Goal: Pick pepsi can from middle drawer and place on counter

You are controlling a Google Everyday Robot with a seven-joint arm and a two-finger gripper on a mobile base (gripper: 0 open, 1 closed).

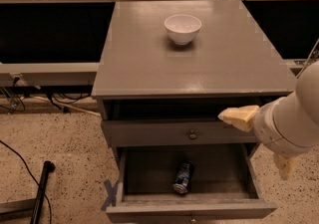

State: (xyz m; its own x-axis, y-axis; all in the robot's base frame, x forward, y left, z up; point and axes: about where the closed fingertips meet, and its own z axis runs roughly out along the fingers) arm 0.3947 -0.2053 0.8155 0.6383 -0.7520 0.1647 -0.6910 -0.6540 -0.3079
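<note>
Gripper [260, 141] at the right edge of the view, level with the cabinet's drawers: its two cream fingers [238, 117] are spread wide, one reaching left toward the right end of the closed drawer front [149, 132], the other pointing down outside the cabinet's right side; nothing is held between them, and whether the upper tip touches the drawer front cannot be told. From left to right: a black pole [41, 190] lies slanted on the speckled floor [60, 143]; a blue tape mark [110, 193] sits on the floor just beside the lower left corner of the cabinet; the middle drawer [189, 210] is pulled out toward the camera, its inner tray and side walls exposed. The pepsi can [183, 177] lies on its side on the drawer's floor, near the front wall and about midway across (blue body, silver end toward the viewer), well apart from the gripper. Above, the counter [149, 63] carries a white bowl [182, 28], upright, toward its back edge. A small knob [192, 135] marks the closed drawer front.
</note>
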